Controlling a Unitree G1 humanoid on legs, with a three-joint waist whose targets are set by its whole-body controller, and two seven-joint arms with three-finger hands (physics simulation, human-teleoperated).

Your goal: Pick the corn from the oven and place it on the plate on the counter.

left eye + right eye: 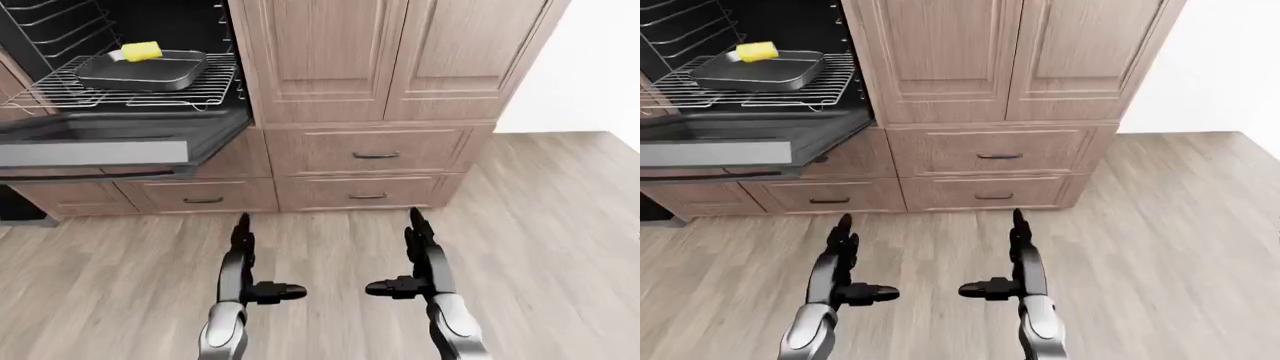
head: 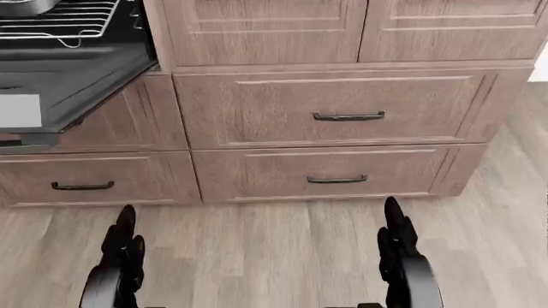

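The yellow corn (image 1: 141,51) lies on the far rim of a dark baking tray (image 1: 140,70) on the pulled-out wire rack (image 1: 205,88) of the open oven, at the top left of the left-eye view. The oven door (image 1: 100,139) hangs open below it. My left hand (image 1: 243,244) and right hand (image 1: 415,238) are both open and empty, fingers straight, held low over the wooden floor, well below and to the right of the oven. No plate or counter shows in any view.
Wooden cabinets (image 1: 400,60) stand right of the oven, with drawers (image 1: 375,154) beneath them and under the oven door. Wooden floor (image 1: 540,225) stretches to the right, beside a white wall (image 1: 590,67).
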